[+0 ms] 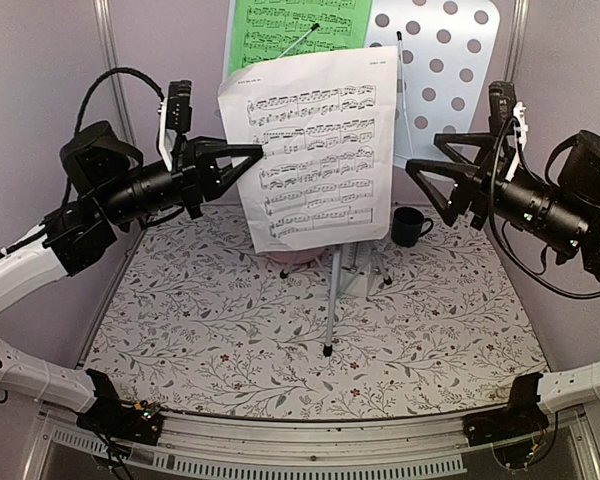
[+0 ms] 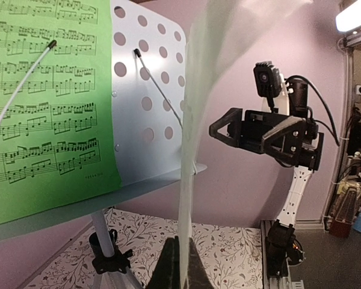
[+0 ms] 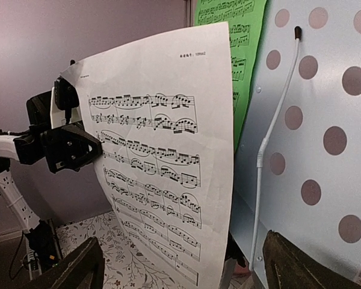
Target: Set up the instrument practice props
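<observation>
The white music sheet hangs upright in front of the pale perforated music stand. My left gripper is shut on the sheet's left edge. In the left wrist view the sheet runs edge-on between that gripper's fingers. The green music sheet rests on the stand's left half under a white wire arm. My right gripper stands open to the right of the white sheet, apart from it. In the right wrist view the white sheet and the stand lie beyond that gripper's spread fingers.
A dark blue mug stands on the floral mat right of the stand's pole. A pink plate and a pale object show partly behind the sheet's lower edge. A second wire arm crosses the stand's right half.
</observation>
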### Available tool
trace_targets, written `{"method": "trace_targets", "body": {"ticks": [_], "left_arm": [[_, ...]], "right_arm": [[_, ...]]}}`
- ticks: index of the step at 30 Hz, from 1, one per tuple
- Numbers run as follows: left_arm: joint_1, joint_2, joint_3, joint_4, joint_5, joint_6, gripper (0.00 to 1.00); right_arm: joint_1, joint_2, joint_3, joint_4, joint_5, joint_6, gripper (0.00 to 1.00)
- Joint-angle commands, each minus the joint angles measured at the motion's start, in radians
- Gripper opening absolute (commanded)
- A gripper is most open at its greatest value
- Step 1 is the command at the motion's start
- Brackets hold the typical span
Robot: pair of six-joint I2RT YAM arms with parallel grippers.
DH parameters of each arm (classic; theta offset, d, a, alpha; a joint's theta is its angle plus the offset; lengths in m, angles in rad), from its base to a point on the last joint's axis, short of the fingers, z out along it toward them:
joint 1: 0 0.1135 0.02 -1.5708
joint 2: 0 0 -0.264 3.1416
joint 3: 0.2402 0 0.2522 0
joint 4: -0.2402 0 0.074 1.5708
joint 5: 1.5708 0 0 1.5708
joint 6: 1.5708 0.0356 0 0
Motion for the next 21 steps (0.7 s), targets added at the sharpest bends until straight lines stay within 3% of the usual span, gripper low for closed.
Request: {"method": "trace_targets", "body": {"ticks": [1, 8, 14, 21], "left_arm": [[0.019, -0.011, 0.047, -0.010, -0.016, -0.013, 0.00], [0.042, -0.027, 0.124, -0.077, -0.078, -0.002, 0.00], [0.060, -0.008, 0.224, -0.136, -0.148, -0.008, 0.00], [0.082, 0.033, 0.309, -0.135, -0.165, -0.005, 0.00]], "right_arm": [[-0.001, 0.061, 0.124, -0.068, 0.109, 0.009, 0.91], [-0.001, 0.112, 0.193, -0.004, 0.225, 0.015, 0.76], [-0.001, 0.155, 0.226, 0.129, 0.320, 0.003, 0.54], [-0.001, 0.243, 0.277, 0.190, 0.354, -0.020, 0.46]]}}
